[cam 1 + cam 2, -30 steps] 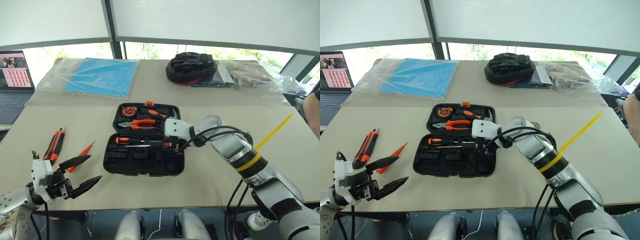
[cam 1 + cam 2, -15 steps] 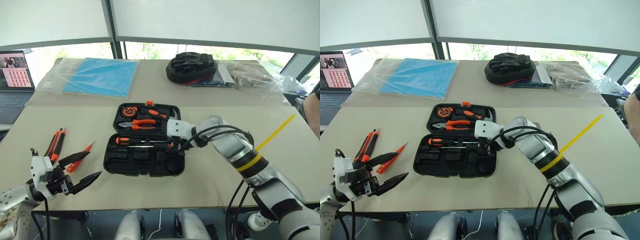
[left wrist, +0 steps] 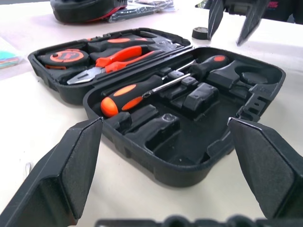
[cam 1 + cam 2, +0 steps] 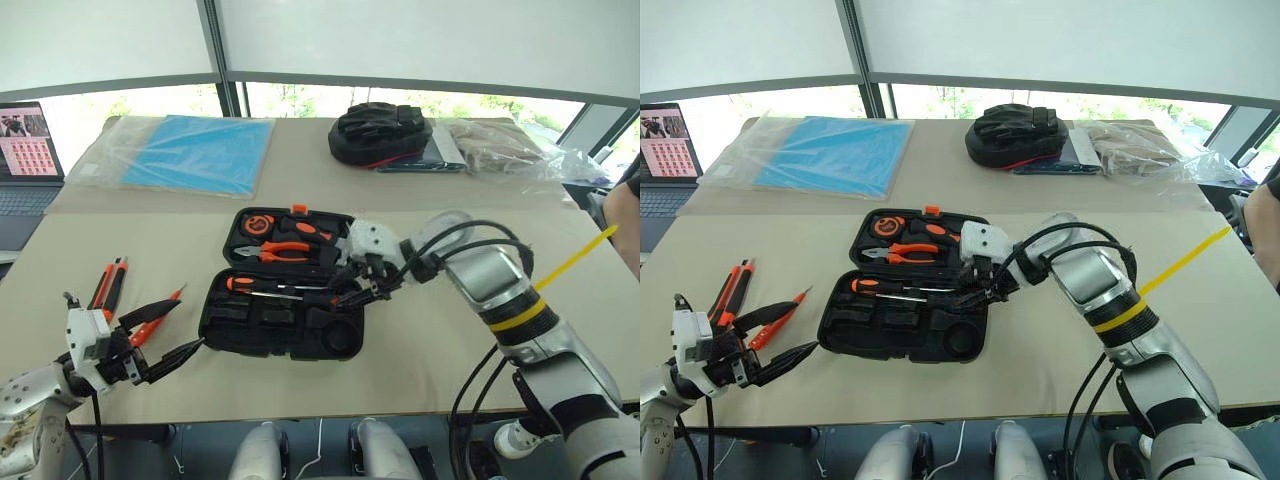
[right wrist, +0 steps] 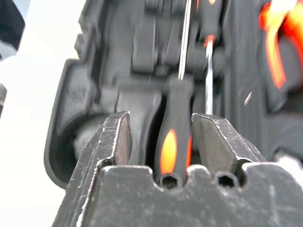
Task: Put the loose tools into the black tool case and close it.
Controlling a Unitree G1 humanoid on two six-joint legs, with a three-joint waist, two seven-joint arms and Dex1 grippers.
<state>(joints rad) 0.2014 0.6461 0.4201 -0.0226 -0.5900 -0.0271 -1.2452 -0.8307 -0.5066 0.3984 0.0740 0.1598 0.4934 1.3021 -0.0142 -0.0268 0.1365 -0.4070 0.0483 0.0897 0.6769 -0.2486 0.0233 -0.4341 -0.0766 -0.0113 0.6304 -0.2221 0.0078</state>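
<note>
- Black case (image 4: 262, 336) lies open mid-desk, two screwdrivers (image 3: 132, 92) slotted in its near half.
- We judge the packing step half done: knife (image 4: 110, 288) and tester (image 4: 165, 308) lie loose on the desk (image 4: 420, 360), left of the case.
- Right gripper (image 4: 348, 288) hangs over the slots, jaws part open, holding nothing.
- Left gripper (image 4: 190, 323) waits beside the tester, jaws wide; next it should close on that slim shaft squarely.
</note>
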